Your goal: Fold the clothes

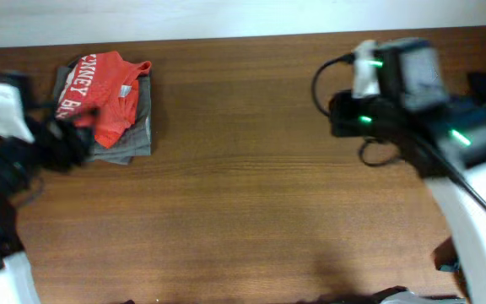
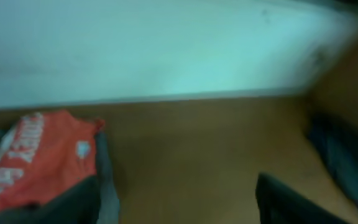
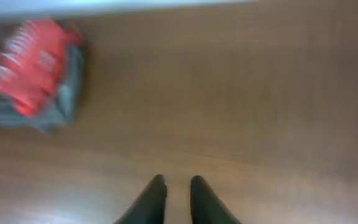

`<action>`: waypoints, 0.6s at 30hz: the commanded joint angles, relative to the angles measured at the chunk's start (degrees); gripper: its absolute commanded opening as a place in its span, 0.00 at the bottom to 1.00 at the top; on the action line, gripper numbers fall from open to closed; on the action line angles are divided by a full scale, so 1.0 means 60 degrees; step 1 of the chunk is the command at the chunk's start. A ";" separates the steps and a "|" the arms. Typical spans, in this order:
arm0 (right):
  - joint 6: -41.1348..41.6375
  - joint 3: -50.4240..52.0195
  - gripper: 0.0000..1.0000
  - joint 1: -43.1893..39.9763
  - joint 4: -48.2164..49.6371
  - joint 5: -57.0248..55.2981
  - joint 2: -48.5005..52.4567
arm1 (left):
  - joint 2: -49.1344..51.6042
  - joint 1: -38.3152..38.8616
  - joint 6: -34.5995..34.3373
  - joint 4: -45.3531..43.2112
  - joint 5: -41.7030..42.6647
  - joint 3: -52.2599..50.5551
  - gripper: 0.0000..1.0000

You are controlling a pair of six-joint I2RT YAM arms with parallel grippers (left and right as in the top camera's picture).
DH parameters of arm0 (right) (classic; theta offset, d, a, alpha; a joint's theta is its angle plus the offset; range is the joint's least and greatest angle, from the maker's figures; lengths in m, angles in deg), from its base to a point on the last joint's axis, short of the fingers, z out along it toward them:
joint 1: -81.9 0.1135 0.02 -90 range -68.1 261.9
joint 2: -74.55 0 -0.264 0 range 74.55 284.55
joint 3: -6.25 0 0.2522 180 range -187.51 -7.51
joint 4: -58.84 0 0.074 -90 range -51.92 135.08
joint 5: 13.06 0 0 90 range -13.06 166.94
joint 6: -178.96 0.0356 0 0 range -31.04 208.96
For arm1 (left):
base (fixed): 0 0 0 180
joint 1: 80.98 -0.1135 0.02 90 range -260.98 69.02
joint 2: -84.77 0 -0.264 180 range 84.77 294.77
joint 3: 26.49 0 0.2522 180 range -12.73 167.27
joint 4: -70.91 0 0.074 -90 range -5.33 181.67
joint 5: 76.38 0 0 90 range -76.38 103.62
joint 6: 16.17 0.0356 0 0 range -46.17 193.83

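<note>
A folded orange-red T-shirt with white lettering point(image 1: 108, 95) lies on top of a folded grey garment point(image 1: 133, 139) at the table's back left. It also shows in the left wrist view point(image 2: 36, 155) and, blurred, in the right wrist view point(image 3: 33, 62). My left gripper point(image 1: 67, 137) is at the stack's front left corner; its fingers point(image 2: 173, 205) are wide apart and empty. My right gripper point(image 1: 337, 114) is far to the right over bare wood; its fingers point(image 3: 178, 186) are nearly together and hold nothing.
The wooden table point(image 1: 251, 194) ends at a pale wall point(image 1: 226, 17) along the back. A dark blurred shape point(image 2: 340, 162) lies at the right of the left wrist view; I cannot tell what it is. Black cables point(image 1: 378, 156) hang from the right arm.
</note>
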 commanded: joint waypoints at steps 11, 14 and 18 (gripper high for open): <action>-0.0098 -0.0747 0.99 -0.0025 -0.0612 -0.0117 -0.3880 | -0.0947 0.4867 0.2667 0.2153 -0.5843 0.1297 0.99; -0.0098 -0.0747 0.99 -0.0025 -0.0696 -0.0117 -0.4120 | -0.0860 0.4903 0.2663 0.2397 -0.5839 0.1290 0.99; -0.0098 -0.0747 0.99 -0.0025 -0.0896 -0.0117 -0.4189 | -0.0743 0.4903 0.2663 0.2375 -0.5584 0.1286 0.99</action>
